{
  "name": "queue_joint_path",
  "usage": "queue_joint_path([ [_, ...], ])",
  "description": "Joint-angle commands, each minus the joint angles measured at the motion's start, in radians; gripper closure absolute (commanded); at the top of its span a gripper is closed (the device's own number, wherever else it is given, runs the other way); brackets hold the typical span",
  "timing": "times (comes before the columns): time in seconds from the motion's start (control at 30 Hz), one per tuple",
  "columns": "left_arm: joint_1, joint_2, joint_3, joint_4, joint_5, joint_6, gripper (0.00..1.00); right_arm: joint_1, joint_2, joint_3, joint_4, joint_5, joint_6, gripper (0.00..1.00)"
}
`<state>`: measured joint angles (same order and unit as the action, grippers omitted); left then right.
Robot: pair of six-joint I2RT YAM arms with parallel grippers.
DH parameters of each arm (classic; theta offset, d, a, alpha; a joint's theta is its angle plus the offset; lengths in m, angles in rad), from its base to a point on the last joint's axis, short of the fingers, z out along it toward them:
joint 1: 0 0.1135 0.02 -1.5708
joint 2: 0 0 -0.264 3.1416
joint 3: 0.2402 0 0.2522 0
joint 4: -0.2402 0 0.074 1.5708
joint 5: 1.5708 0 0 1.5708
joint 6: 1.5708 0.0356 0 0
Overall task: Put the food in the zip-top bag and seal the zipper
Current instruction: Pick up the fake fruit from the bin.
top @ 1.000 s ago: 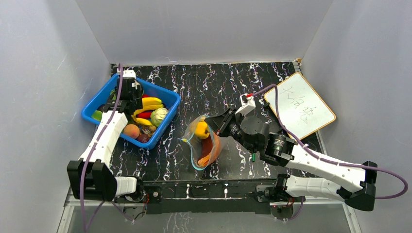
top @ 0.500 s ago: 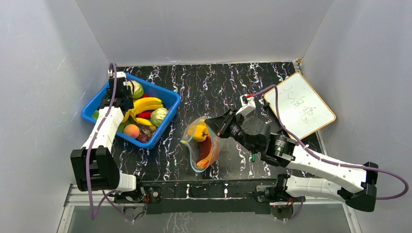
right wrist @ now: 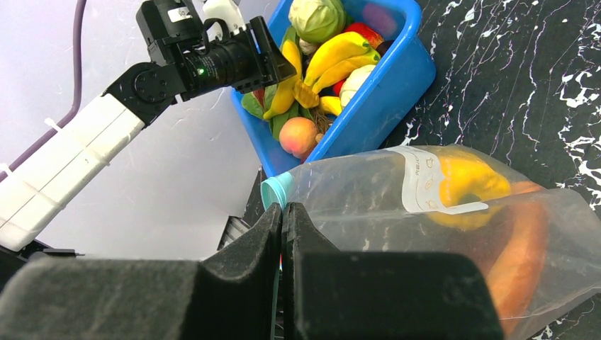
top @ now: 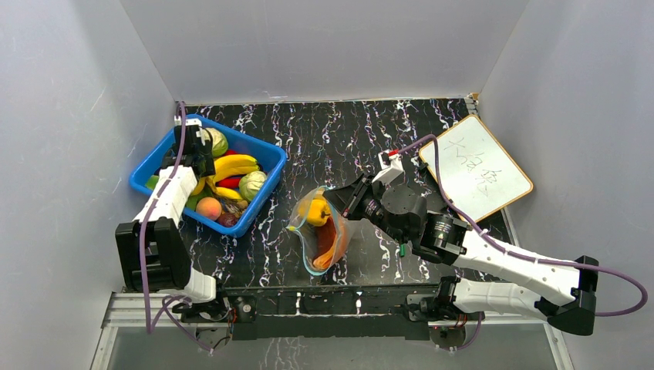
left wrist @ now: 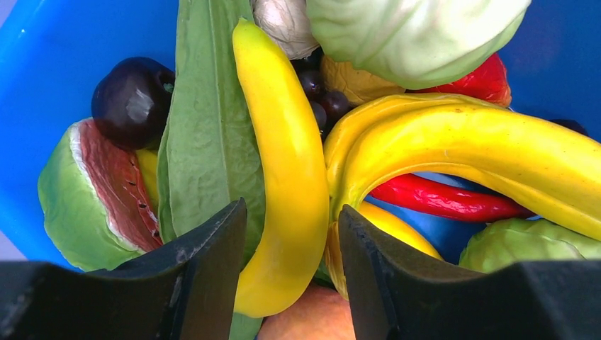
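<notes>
Marbled table (top: 339, 139) — left fingers (left wrist: 205, 276) parted over food (left wrist: 283, 177) in blue bin (top: 266, 189); right fingers (right wrist: 248, 283) pinch part-filled zip-top bag (right wrist: 368, 198).

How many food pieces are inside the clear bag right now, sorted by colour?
Yellow piece: 1
Orange piece: 1
Total in the zip-top bag: 2

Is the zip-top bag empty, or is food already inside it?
Not empty: a yellow piece and an orange piece show through the clear zip-top bag.
</notes>
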<state>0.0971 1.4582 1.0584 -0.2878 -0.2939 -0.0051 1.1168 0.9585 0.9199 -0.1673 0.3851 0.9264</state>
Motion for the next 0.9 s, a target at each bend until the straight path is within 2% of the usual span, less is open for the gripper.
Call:
queue_joint_path([
  [0.0,0.010,0.014,-0.014,0.017,0.018,-0.010,0.53,0.000,-0.014,0.012,0.072,-0.003,0.011,1.00],
  [0.17,0.010,0.030,-0.024,0.004,0.017,-0.023,0.58,-0.001,-0.026,0.007,0.084,-0.005,-0.002,1.00],
  [0.33,0.010,0.019,-0.012,-0.015,0.038,-0.026,0.73,-0.001,-0.037,0.004,0.078,-0.006,0.006,1.00],
  [0.63,0.010,-0.107,-0.029,-0.048,0.137,-0.088,0.79,0.000,-0.027,-0.004,0.064,0.009,0.043,1.00],
  [0.87,0.010,-0.207,-0.017,-0.099,0.216,-0.130,0.80,-0.001,-0.012,0.041,0.001,0.104,0.040,1.00],
])
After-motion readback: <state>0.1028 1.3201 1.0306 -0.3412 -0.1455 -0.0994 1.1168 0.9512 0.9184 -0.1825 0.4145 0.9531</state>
